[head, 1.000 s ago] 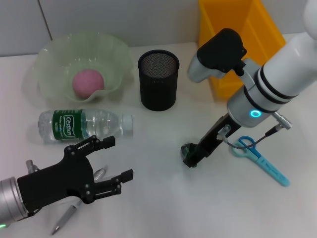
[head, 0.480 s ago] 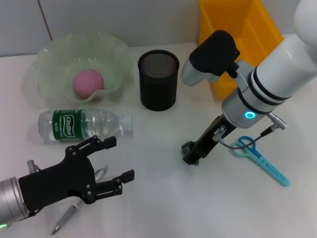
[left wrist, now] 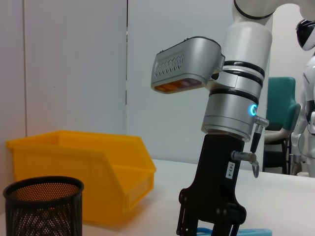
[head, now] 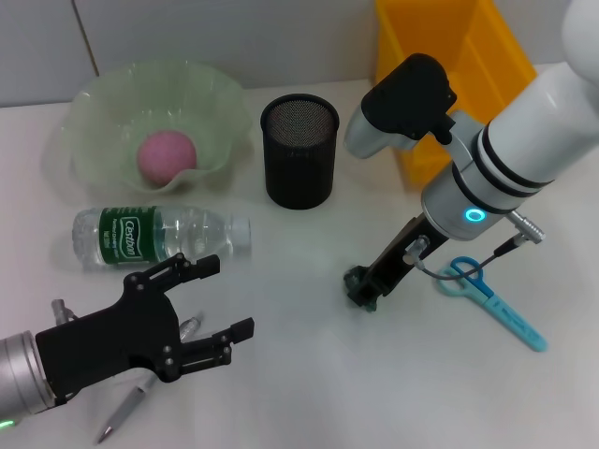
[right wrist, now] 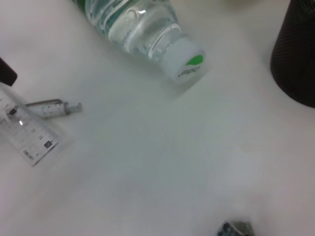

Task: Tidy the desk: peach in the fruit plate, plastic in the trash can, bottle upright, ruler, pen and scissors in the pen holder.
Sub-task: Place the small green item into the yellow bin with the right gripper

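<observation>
A pink peach point(head: 168, 155) lies in the green fruit plate point(head: 94, 112). The clear bottle point(head: 159, 234) lies on its side, its cap point(right wrist: 184, 59) toward the black mesh pen holder point(head: 299, 150). My left gripper point(head: 223, 301) hovers open over the transparent ruler point(right wrist: 24, 132) and the pen point(head: 122, 410). My right gripper point(head: 362, 288) is closing on a small dark-green scrap of plastic point(head: 356, 279), just above the table. Blue scissors point(head: 489, 297) lie flat to its right. The yellow trash can point(head: 449, 65) stands behind the right arm.
In the left wrist view the right arm point(left wrist: 231, 113) stands to the right of the yellow bin point(left wrist: 83, 172), with the pen holder point(left wrist: 42, 206) beside it. A wall runs along the back of the white table point(head: 309, 374).
My right gripper has closed a little in place with the plastic at its tip. The left arm has stayed put.
</observation>
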`<state>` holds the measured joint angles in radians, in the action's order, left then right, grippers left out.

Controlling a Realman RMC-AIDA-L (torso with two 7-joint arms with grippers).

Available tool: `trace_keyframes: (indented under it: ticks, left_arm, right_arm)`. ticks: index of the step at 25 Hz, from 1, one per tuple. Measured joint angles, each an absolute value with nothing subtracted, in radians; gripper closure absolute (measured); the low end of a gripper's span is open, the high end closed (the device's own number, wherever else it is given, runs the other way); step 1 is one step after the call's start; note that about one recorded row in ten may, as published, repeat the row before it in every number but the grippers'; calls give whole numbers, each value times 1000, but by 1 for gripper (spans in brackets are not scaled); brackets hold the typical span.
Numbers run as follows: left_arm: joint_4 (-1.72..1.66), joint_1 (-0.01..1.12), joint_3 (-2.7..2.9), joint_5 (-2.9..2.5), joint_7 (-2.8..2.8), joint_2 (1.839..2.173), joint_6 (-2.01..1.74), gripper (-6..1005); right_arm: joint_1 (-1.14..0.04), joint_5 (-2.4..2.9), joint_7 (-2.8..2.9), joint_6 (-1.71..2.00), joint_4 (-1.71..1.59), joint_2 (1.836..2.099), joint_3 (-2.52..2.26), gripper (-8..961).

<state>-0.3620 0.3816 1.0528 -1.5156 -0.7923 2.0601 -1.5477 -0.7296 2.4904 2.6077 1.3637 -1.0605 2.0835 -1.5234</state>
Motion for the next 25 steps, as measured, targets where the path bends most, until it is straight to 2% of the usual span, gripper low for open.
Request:
trace_keyframes:
  ticks: [5, 15, 25]
  left_arm:
    - [-362, 376, 1050, -1516, -790, 2060, -1548, 147]
    - [-362, 379, 1051, -1515, -790, 2060, -1548, 148]
    - [-365, 385, 1052, -1514, -790, 2061, -1550, 150]
  right_arm:
    - [-717, 2504, 2621, 1386, -1094, 2080, -1508, 512]
    - [-613, 2630, 2626, 1466, -1410, 2078, -1245, 557]
    - [-608, 2807, 2617, 1179, -1420, 2077, -1182, 639]
